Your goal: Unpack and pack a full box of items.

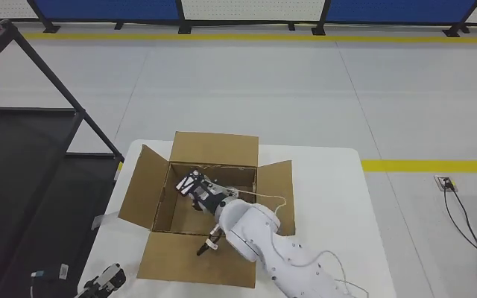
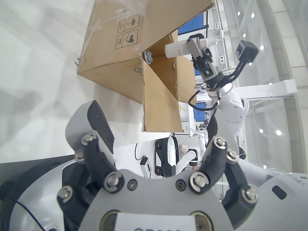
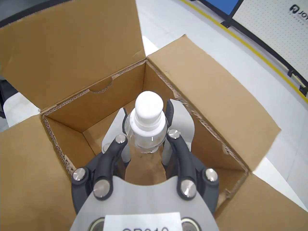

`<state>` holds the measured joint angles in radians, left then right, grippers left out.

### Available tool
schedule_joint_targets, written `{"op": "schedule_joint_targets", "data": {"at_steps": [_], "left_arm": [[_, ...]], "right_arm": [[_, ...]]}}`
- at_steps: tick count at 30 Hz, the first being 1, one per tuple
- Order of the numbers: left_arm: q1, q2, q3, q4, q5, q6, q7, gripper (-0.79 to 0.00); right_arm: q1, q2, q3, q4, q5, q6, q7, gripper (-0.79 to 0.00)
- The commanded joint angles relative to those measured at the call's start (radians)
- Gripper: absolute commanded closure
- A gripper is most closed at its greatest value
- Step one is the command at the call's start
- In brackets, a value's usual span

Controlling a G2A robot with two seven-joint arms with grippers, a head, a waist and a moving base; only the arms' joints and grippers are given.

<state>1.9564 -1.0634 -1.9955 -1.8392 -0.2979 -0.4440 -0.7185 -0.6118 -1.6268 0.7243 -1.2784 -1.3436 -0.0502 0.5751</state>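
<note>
The right gripper (image 3: pixel 147 121) is clamped on a small clear bottle with a white cap (image 3: pixel 148 115), and it hangs right over the mouth of the open cardboard box (image 3: pixel 72 49)! The cap points back at the wrist and the base points down into the box, between its walls. In the top view the gripper (image 1: pixel 195 185) sits inside the box's outline, close to the back wall (image 1: pixel 214 147). The left gripper (image 2: pixel 156 131) is outside the box, low by the table (image 1: pixel 328 208), with its fingers spread wide and nothing between them.

The pinch looks to be high up, around the neck just under the cap, on a smooth round surface. My worry is that the body could swing like a pendulum or slide out, and a drop from here would go straight into the box. The base could also clip a wall or an inward-leaning flap edge if the arm drifts sideways while travelling up or down.

The right wrist view looks straight down the bottle, with the cap end-on and bare cardboard floor beneath. The left wrist view gives the bottle's (image 2: pixel 176 50) full side profile, with the label, the finger placement of the far gripper (image 2: pixel 196 46) and the outer wall of the box (image 2: pixel 115 49).
</note>
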Motion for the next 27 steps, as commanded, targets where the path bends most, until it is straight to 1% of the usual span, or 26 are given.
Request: {"op": "schedule_joint_targets", "data": {"at_steps": [1,3,7,10,14,19,25,26,27], "left_arm": [[0.001,0.000,-0.003,0.002,-0.006,-0.004,-0.003,-0.785],[0.001,0.000,-0.006,0.004,-0.009,-0.006,-0.008,-0.785],[0.001,-0.001,-0.007,0.006,-0.014,-0.011,-0.014,-0.785],[0.001,-0.001,-0.008,0.009,-0.018,-0.014,-0.018,-0.785],[-0.001,-0.002,-0.010,0.012,-0.024,-0.013,-0.023,-0.785],[-0.004,-0.002,-0.010,0.012,-0.022,-0.011,-0.028,-0.785],[-0.009,-0.002,-0.010,0.011,-0.017,-0.003,-0.031,-0.785],[-0.010,-0.002,-0.009,0.010,-0.015,-0.002,-0.032,-0.785],[-0.011,-0.002,-0.009,0.010,-0.014,-0.001,-0.032,-0.785]], "right_arm": [[0.071,-0.036,-0.048,0.119,0.047,0.015,-0.004,0.000],[0.124,-0.070,-0.087,0.216,0.080,0.028,-0.013,0.000],[0.196,-0.139,-0.157,0.399,0.132,0.042,-0.053,0.000],[0.236,-0.187,-0.192,0.517,0.157,0.047,-0.088,0.000],[0.269,-0.241,-0.217,0.649,0.194,0.022,-0.131,0.000],[0.297,-0.292,-0.225,0.782,0.228,0.007,-0.165,0.000],[0.318,-0.332,-0.217,0.903,0.262,-0.020,-0.194,0.000],[0.321,-0.338,-0.215,0.916,0.265,-0.023,-0.198,-0.031],[0.323,-0.342,-0.214,0.928,0.268,-0.027,-0.204,-0.148]]}}
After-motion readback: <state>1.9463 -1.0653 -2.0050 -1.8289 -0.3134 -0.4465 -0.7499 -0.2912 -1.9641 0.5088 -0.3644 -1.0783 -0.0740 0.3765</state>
